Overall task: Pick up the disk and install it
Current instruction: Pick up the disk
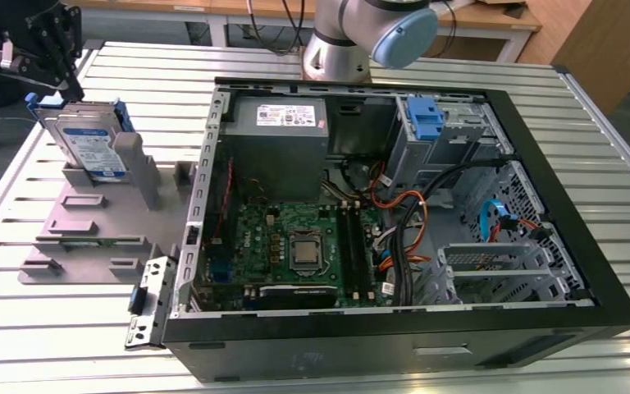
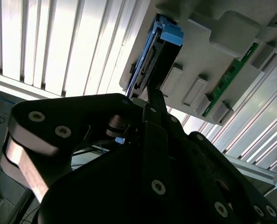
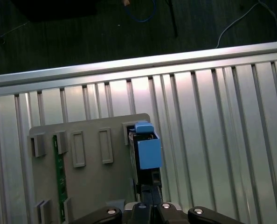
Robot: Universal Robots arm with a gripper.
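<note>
One gripper hangs close above the upright disk.

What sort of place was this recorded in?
Probably a robotics lab or workshop bench for computer assembly: an open computer case lies on a slatted metal table, a grey fixture holds the disk, and a robot arm stands nearby.

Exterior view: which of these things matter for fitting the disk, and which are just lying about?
Part of the job:
the disk, standing in the grey holder; the gripper at its top edge; the open computer case.

Just lying about:
the green circuit board on the holder; the power supply, motherboard and cables inside the case; the slatted table.
</note>
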